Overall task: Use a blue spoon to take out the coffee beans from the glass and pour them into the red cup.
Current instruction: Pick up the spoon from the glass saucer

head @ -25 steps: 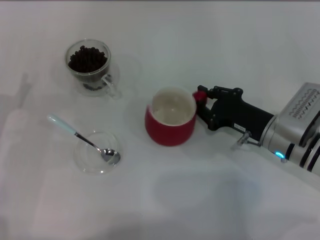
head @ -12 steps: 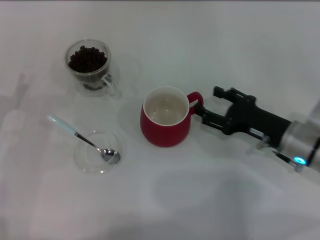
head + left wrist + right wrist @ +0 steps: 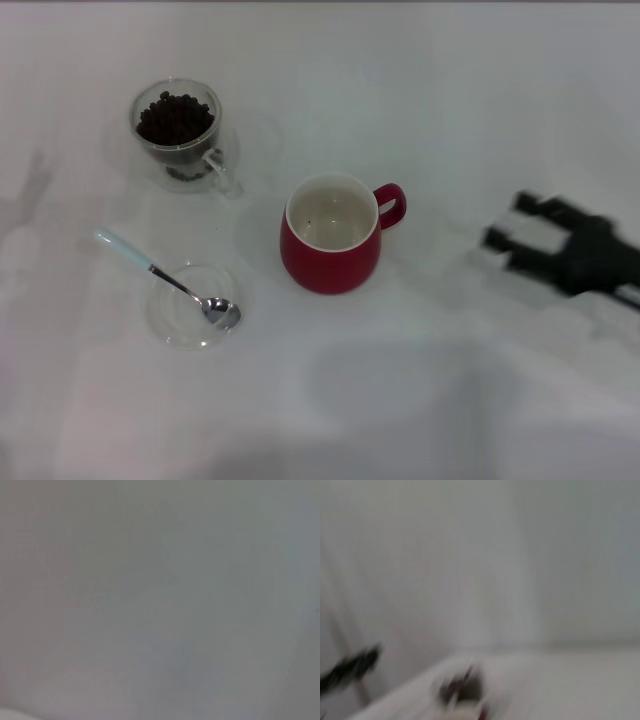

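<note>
The red cup stands upright in the middle of the table, its cream inside empty, its handle toward the right. The glass with coffee beans stands at the back left. The blue spoon lies with its metal bowl in a flat clear dish and its pale handle pointing back left. My right gripper is open and empty, well to the right of the red cup, apart from it. My left gripper is out of view.
A shallow clear glass dish sits at the front left under the spoon's bowl. The white table spreads around the vessels. The wrist views show blurred pale surface, with blurred dark shapes in the right one.
My right gripper let go of the red cup's handle and drew back to the right. The cup shifted slightly left between the first frames and now stands still.
</note>
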Robot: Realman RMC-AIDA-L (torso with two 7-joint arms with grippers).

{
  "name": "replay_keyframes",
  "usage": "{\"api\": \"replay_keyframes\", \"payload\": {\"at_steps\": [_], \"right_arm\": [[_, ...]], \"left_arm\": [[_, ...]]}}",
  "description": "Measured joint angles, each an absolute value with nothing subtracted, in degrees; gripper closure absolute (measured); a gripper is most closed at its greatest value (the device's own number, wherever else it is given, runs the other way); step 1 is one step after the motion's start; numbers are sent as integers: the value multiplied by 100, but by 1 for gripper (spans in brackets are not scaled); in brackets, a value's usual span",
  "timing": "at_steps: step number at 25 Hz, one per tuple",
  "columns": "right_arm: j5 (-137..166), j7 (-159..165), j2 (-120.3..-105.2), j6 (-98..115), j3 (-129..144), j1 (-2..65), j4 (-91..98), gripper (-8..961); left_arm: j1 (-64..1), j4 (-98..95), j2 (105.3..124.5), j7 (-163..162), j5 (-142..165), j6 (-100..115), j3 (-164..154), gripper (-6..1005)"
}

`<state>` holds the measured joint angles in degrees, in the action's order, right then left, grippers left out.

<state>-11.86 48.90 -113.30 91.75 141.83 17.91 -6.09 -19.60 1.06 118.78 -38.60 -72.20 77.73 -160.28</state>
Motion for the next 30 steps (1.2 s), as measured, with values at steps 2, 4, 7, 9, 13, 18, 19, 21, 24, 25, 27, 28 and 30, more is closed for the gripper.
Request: {"api": "replay_keyframes", "payload": {"at_steps": [2,4,7,9,13,18,19,21,24,25,27,28,30], "right_arm": [[-1540,4799,-11274,9560,13919,1626,-711,86],[-2041,4514,-11285,9772,13506,1448,-698,86],[-2703,3696,-11448,9870,12848,1280,-506,88],[-2912,3110,-11510,9758,12523,1206,-162,88],[-2950,2690,-11498,9406,12287,1323,309,88],[-2931,2619,-11490,8856,12296,1752,314,87],[-2924,2605,-11493,8740,12309,1817,316,87],[-2916,2589,-11497,8509,12333,1935,344,87],[-2910,2580,-11501,8379,12344,1986,363,88],[-2910,2580,-11502,8379,12344,1988,364,88],[-2910,2579,-11503,8378,12344,1987,365,87],[-2910,2578,-11504,8378,12344,1980,366,87],[-2910,2578,-11505,8377,12344,1965,367,87]], "left_arm": [[-1894,118,11862,-4273,-7191,7787,-16049,113],[-1825,252,11851,-4999,-7053,7807,-16065,113],[-1737,616,11847,-6554,-6670,7828,-16068,113],[-1704,882,11836,-7705,-6216,7830,-16068,113],[-1613,1070,11684,-9103,-5236,7835,-16067,113],[-1606,1063,11628,-9333,-4579,7981,-16067,113],[-1624,1068,11629,-9317,-4508,8042,-16078,113],[-1680,1075,11622,-9312,-4385,8109,-16163,113],[-1854,1081,11599,-9344,-4079,8109,-16297,112],[-1918,1098,11597,-9351,-3950,8101,-16300,112],[-1987,1117,11595,-9357,-3832,8092,-16301,113],[-2071,1138,11589,-9367,-3703,8065,-16301,113],[-2247,1149,11579,-9423,-3404,7938,-16304,114]]}}
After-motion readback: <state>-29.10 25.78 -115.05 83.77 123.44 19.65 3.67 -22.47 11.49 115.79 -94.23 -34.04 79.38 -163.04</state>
